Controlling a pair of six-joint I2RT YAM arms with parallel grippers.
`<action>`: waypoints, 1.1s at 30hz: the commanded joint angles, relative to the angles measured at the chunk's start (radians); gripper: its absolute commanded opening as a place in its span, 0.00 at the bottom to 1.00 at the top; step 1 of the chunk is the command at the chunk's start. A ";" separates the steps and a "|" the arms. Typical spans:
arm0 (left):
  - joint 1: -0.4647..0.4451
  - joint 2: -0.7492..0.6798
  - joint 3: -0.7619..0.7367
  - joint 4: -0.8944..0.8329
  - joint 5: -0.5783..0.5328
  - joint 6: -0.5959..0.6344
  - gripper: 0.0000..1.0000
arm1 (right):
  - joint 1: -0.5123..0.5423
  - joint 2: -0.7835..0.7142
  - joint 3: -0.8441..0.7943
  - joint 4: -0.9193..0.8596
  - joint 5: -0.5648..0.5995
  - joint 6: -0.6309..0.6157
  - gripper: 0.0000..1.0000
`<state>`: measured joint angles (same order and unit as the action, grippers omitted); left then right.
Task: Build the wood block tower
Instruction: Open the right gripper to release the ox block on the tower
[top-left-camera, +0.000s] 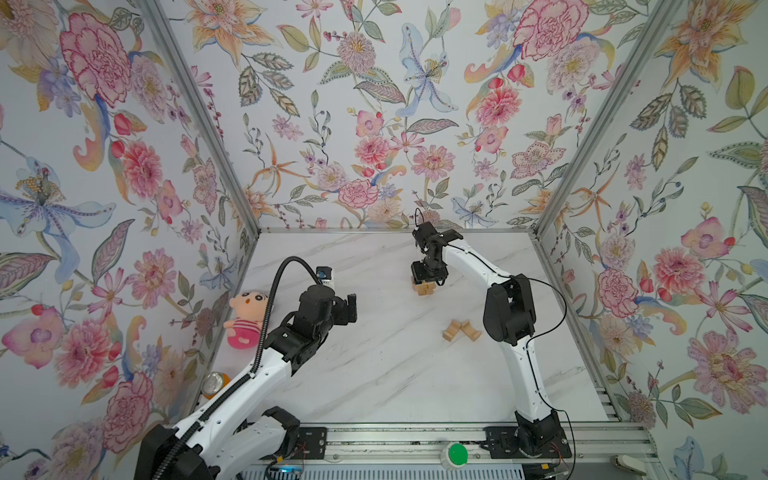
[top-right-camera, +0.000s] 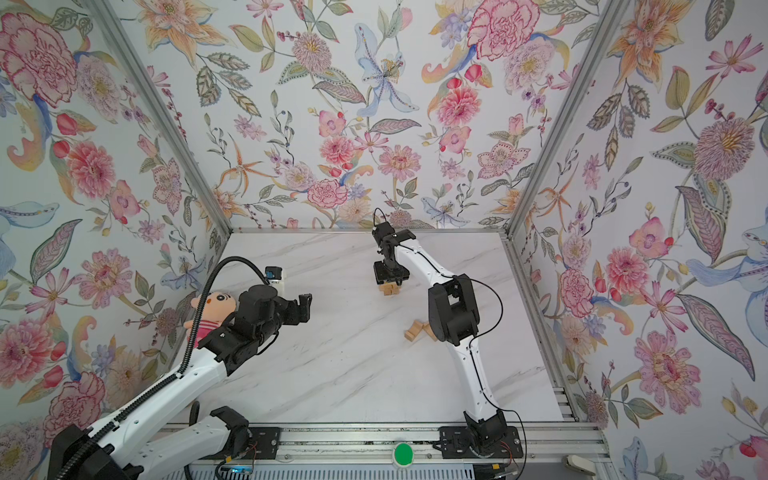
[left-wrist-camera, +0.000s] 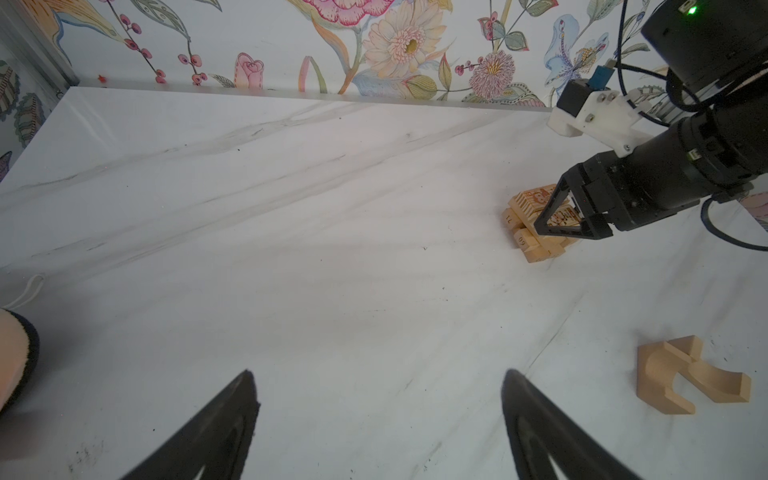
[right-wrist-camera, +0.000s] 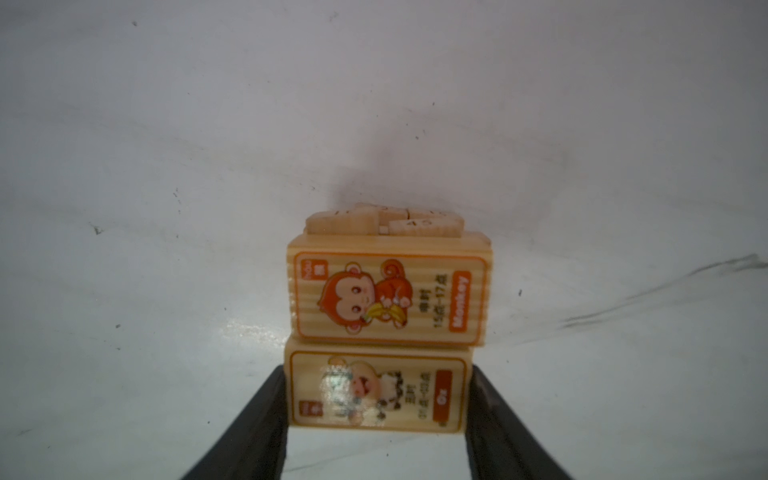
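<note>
The right gripper clamps the Ox block by its ends, flush beside the Monkey block atop the tower, just right of centre in a top view; release gently and lift straight up so neither shifts; the left gripper gapes empty, lower frame.

My tower of tan wooden bars stands toward the rear of the white marbled table, right of the middle. On top of it the Ox-printed wooden block lies just beside the Monkey-printed wooden block, between the fingers of my right gripper. The loose tan wooden blocks huddle nearer the front, apart from the tower. My left gripper hangs left of the middle with nothing in it, the pink plush doll and orange drink can along the left edge.
</note>
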<state>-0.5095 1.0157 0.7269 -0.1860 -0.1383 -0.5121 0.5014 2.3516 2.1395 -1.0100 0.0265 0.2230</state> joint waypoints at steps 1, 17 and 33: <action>0.013 0.005 0.002 0.013 -0.009 0.005 0.93 | -0.008 0.020 -0.003 -0.030 -0.002 -0.004 0.57; 0.012 0.002 0.001 0.016 -0.006 -0.002 0.93 | -0.014 -0.011 -0.010 -0.029 0.008 -0.010 0.57; 0.013 -0.001 0.005 0.013 0.003 -0.003 0.93 | -0.008 -0.027 -0.011 -0.029 0.018 -0.017 0.90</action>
<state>-0.5095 1.0157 0.7269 -0.1860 -0.1379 -0.5121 0.4950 2.3512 2.1365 -1.0103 0.0296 0.2119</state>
